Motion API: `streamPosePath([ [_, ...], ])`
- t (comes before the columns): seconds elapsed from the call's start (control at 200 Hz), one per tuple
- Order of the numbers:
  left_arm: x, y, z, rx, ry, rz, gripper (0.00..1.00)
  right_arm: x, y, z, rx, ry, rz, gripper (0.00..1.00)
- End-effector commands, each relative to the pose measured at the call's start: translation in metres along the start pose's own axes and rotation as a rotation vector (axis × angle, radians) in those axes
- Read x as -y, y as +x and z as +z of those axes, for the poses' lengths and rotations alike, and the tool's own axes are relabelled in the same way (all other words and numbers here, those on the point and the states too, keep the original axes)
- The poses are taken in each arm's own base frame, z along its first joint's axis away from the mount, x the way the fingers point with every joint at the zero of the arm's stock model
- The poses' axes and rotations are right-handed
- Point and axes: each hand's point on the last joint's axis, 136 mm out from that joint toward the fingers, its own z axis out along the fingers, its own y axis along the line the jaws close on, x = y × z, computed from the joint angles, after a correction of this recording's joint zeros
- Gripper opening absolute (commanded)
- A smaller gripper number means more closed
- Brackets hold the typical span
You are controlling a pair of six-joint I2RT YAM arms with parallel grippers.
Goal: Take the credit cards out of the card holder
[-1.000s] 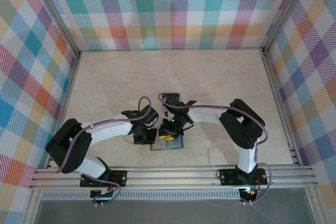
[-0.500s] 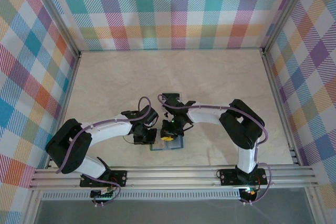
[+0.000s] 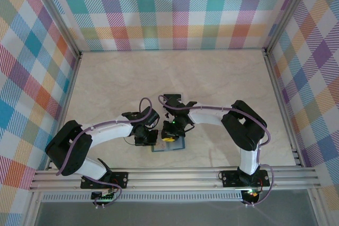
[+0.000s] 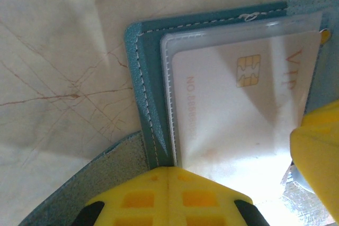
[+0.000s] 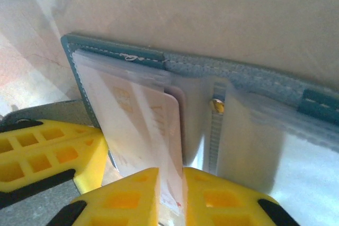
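Observation:
The teal card holder [image 3: 170, 148] lies open on the table near the front edge. In the left wrist view its stitched edge [image 4: 148, 78] frames a clear pocket holding a white credit card [image 4: 238, 109] with a gold chip. My left gripper [image 4: 168, 169] is shut, its yellow tips pressed down on the holder's edge beside that pocket. In the right wrist view the card holder [image 5: 122, 51] shows a pale credit card [image 5: 153, 125] sticking out of a pocket, and my right gripper [image 5: 171, 175] is slightly open around its near edge. Both grippers meet over the holder, left gripper [image 3: 150, 139] and right gripper [image 3: 169, 137].
The pale marble table [image 3: 175, 78] stretches back to the plaid walls [image 3: 175, 9]. An aluminium rail [image 3: 175, 175] runs along the front edge. Clear plastic pockets [image 5: 265, 146] fan out on the holder's right half.
The right gripper has stayed in place over the card holder. The left arm has stayed put.

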Motion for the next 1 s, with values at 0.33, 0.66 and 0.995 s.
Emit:
streamPosePath([
  [0.33,-0.004,0.004,-0.001,-0.017,-0.006,-0.001,0.04,-0.015,0.000,-0.002,0.001,-0.047,-0.014,0.04],
  [0.66,-0.005,-0.005,-0.015,0.023,-0.036,0.004,0.05,-0.018,-0.001,-0.007,0.023,-0.057,-0.014,0.24],
  [0.995,0.003,-0.018,-0.025,0.056,-0.015,-0.001,0.05,-0.014,0.000,-0.002,0.031,-0.070,-0.011,0.15],
])
